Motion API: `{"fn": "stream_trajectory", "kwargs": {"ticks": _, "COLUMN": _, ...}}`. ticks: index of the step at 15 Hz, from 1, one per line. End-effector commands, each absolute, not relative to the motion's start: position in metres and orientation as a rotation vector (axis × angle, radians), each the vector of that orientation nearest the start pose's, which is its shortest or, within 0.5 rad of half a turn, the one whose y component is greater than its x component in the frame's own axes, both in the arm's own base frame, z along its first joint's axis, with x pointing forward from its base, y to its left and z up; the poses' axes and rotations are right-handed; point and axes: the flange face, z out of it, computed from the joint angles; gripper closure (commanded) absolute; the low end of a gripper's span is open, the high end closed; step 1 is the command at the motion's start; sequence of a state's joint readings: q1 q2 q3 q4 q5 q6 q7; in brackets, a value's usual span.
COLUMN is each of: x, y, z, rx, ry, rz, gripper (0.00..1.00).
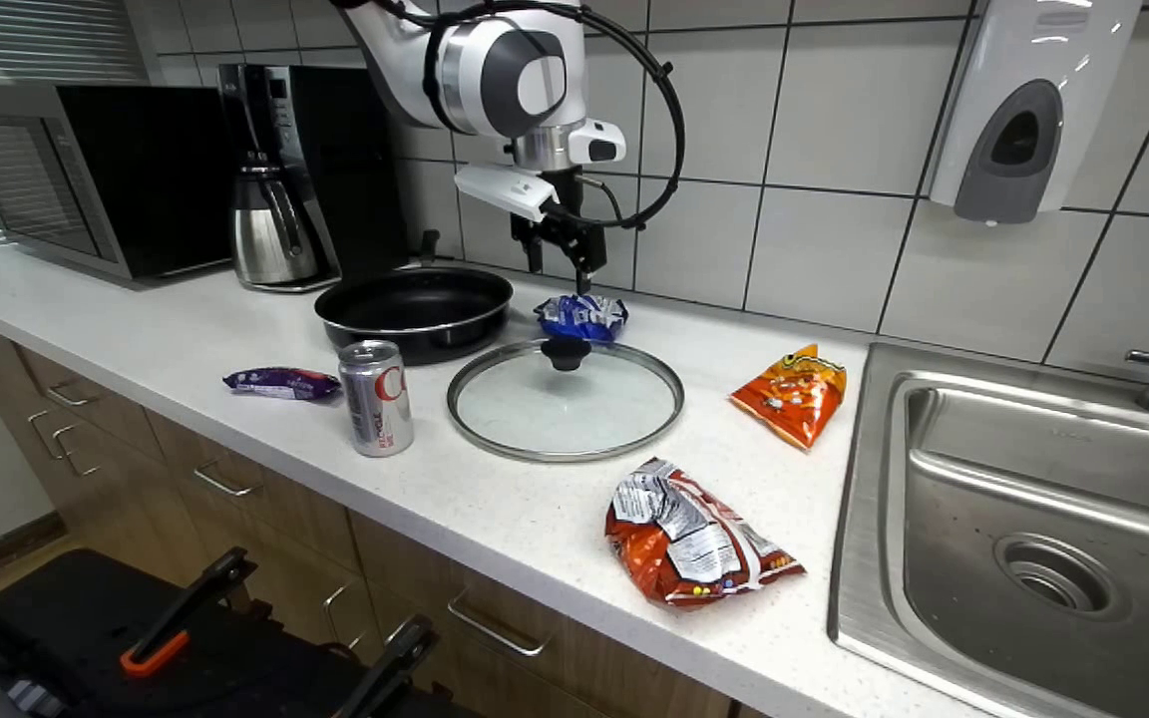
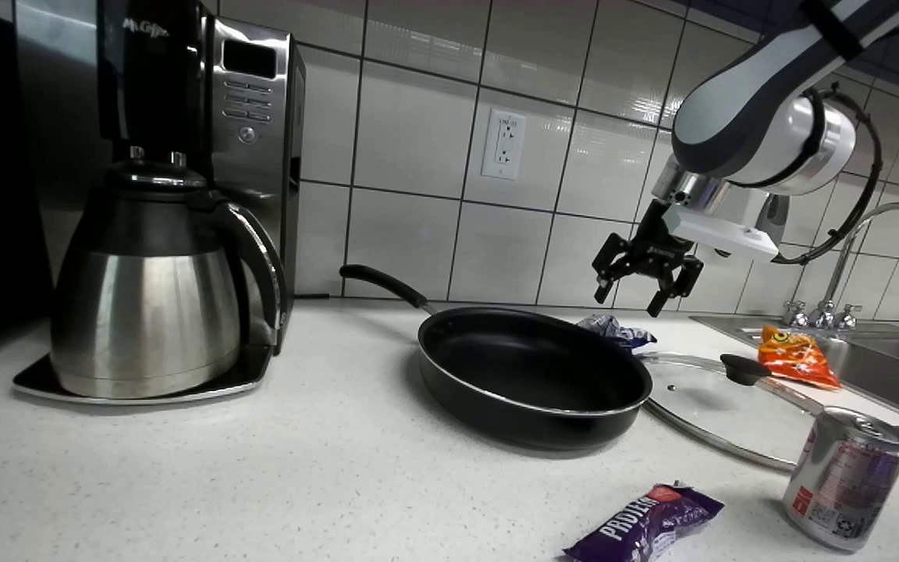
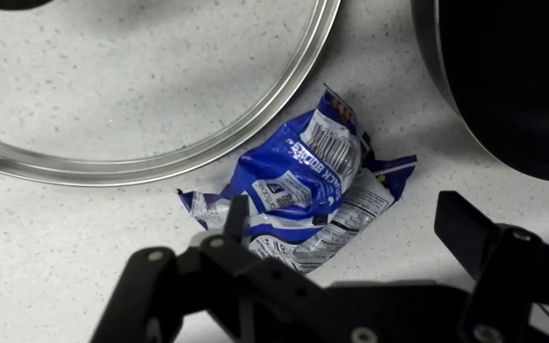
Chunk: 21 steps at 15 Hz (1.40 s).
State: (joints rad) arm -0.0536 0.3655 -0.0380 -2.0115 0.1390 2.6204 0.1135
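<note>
My gripper is open and empty, pointing down above the counter near the tiled wall. It also shows in an exterior view and in the wrist view. Nearest below it is a crumpled blue snack bag, apart from the fingers. In the wrist view the bag lies between the fingers, toward the left one, which overlaps it. The black frying pan stands beside the bag, and its wall shows in an exterior view. A glass lid with a black knob lies on the counter beside the bag.
A silver can and purple bar stand and lie near the front edge. An orange bag and a red bag lie near the sink. A coffee maker, microwave and soap dispenser are around.
</note>
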Motion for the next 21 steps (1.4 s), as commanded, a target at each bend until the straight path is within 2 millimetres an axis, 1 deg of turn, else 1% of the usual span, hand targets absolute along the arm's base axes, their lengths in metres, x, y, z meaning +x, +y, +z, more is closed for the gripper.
{"fn": "stream_trajectory", "kwargs": {"ticks": 1, "x": 0.637, "y": -0.061, "z": 0.295, "rx": -2.991, "ry": 0.578, "rz": -0.343, "gripper": 0.00}}
{"fn": "stream_trajectory", "kwargs": {"ticks": 4, "x": 0.642, "y": -0.062, "z": 0.289, "rx": -2.976, "ry": 0.645, "rz": -0.332, "gripper": 0.00}}
{"fn": "stream_trajectory", "kwargs": {"ticks": 8, "x": 0.647, "y": -0.061, "z": 0.279, "rx": -2.966, "ry": 0.683, "rz": -0.292, "gripper": 0.00}}
{"fn": "stream_trajectory", "kwargs": {"ticks": 12, "x": 0.649, "y": -0.060, "z": 0.274, "rx": -2.960, "ry": 0.711, "rz": -0.268, "gripper": 0.00}}
{"fn": "stream_trajectory", "kwargs": {"ticks": 13, "x": 0.650, "y": -0.061, "z": 0.273, "rx": -2.959, "ry": 0.717, "rz": -0.266, "gripper": 0.25}}
{"fn": "stream_trajectory", "kwargs": {"ticks": 14, "x": 0.650, "y": -0.061, "z": 0.273, "rx": -2.958, "ry": 0.721, "rz": -0.264, "gripper": 0.26}}
{"fn": "stream_trajectory", "kwargs": {"ticks": 15, "x": 0.651, "y": -0.061, "z": 0.272, "rx": -2.958, "ry": 0.724, "rz": -0.264, "gripper": 0.33}}
{"fn": "stream_trajectory", "kwargs": {"ticks": 18, "x": 0.652, "y": -0.061, "z": 0.272, "rx": -2.957, "ry": 0.728, "rz": -0.268, "gripper": 0.58}}
{"fn": "stream_trajectory", "kwargs": {"ticks": 21, "x": 0.652, "y": -0.062, "z": 0.272, "rx": -2.958, "ry": 0.732, "rz": -0.268, "gripper": 0.81}}
